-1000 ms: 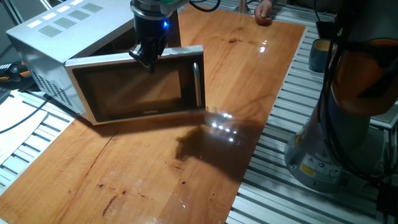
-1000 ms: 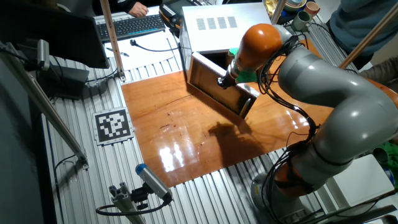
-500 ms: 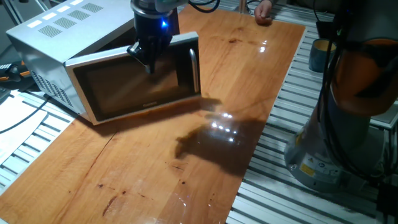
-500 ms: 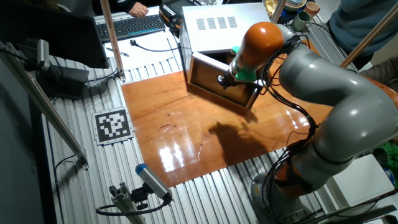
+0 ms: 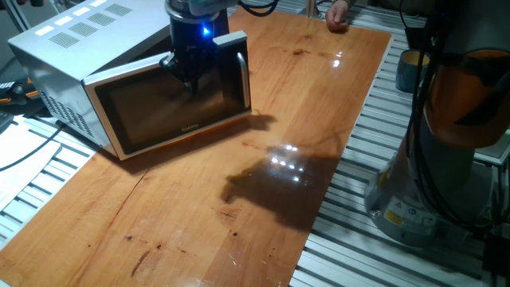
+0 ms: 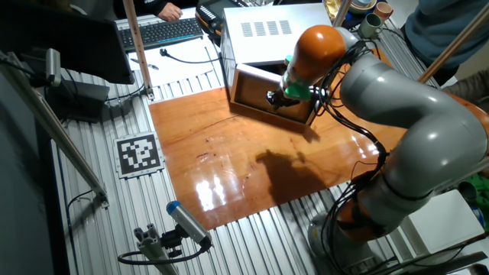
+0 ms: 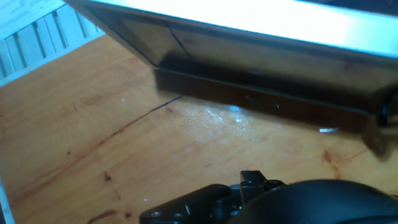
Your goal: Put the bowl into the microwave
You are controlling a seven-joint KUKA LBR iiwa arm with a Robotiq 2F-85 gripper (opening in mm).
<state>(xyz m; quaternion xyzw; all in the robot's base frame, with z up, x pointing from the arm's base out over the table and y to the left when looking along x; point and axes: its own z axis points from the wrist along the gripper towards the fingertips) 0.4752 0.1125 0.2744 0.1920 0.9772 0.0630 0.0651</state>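
Note:
The silver-white microwave (image 5: pixel 72 36) stands at the table's far left corner; it also shows in the other fixed view (image 6: pixel 271 29). Its dark glass door (image 5: pixel 171 108) is nearly closed, with the bar handle (image 5: pixel 241 76) at its right edge. My gripper (image 5: pixel 185 76) presses against the door's front near the top, and its fingers look shut and empty. In the other fixed view the gripper (image 6: pixel 273 99) is against the door (image 6: pixel 260 103). The hand view shows the door's bright edge (image 7: pixel 249 25) over the wooden table (image 7: pixel 93 124). The bowl is out of view.
A blue cup (image 5: pixel 410 70) stands off the table's right edge beside the robot base (image 5: pixel 446 159). A person's hand (image 5: pixel 339 14) rests at the far end. A keyboard (image 6: pixel 160 32) and a marker tag (image 6: pixel 139 153) lie on the slatted bench.
The microwave door has swung a little further closed. My gripper has turned a little in place, staying against the door's front.

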